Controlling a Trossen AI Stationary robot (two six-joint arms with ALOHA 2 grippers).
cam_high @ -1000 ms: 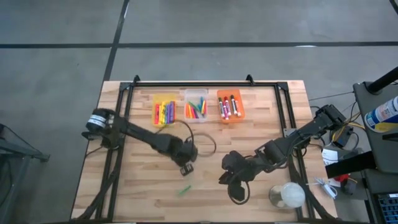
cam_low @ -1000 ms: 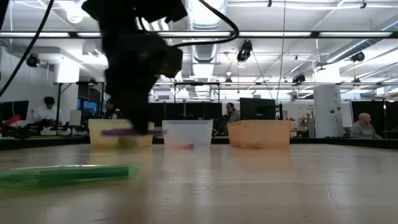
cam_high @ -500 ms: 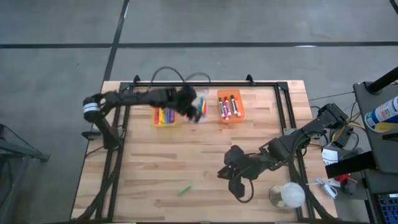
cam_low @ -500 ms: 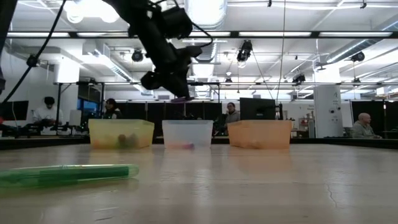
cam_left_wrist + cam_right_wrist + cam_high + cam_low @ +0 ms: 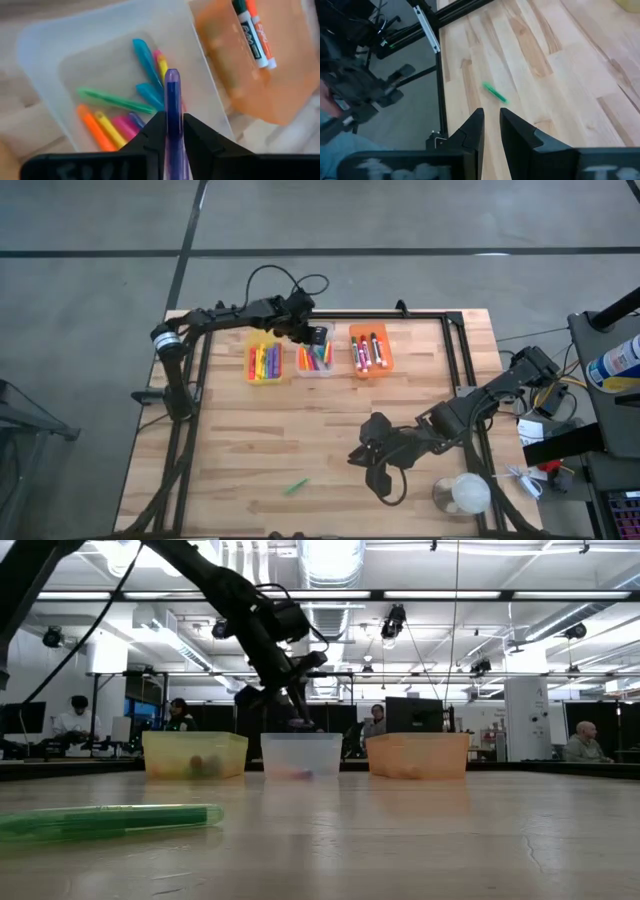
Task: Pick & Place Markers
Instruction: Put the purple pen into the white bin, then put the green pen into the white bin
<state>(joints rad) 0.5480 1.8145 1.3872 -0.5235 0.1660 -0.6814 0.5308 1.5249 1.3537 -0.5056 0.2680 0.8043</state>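
One purple marker (image 5: pixel 172 115) in left claw (image 5: pixel 170 131)

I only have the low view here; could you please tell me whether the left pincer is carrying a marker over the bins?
Observer: Yes, the left wrist view shows the left pincer gripping a purple marker.
Operator: Thank you. Which bin is beneath it?
Observer: The clear bin, with several coloured markers already inside.
Operator: And where is the right arm?
Observer: From above, the right pincer hovers over the bare table, to the right of the lone green marker, holding nothing.
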